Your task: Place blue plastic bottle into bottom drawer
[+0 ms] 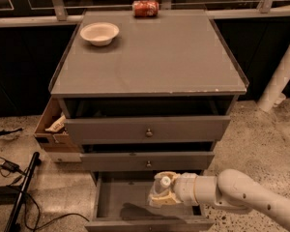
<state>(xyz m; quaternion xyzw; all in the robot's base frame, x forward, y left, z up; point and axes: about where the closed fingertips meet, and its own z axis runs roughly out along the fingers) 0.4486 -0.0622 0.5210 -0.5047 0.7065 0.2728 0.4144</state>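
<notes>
My gripper point(160, 193) is at the end of the white arm that comes in from the lower right. It hangs just above the open bottom drawer point(121, 199), over its right half. It is shut on the blue plastic bottle point(165, 182), of which the white cap and a bit of clear body show between the fingers; the rest is hidden by the gripper. The drawer's grey floor shows to the left, with the gripper's shadow on it.
The two knobbed drawers point(147, 129) above stand slightly pulled out. A white bowl point(99, 33) and a red soda can point(145, 7) sit on the cabinet top. A cardboard box point(49, 125) stands at the cabinet's left; cables and a black pole point(20, 192) lie on the floor.
</notes>
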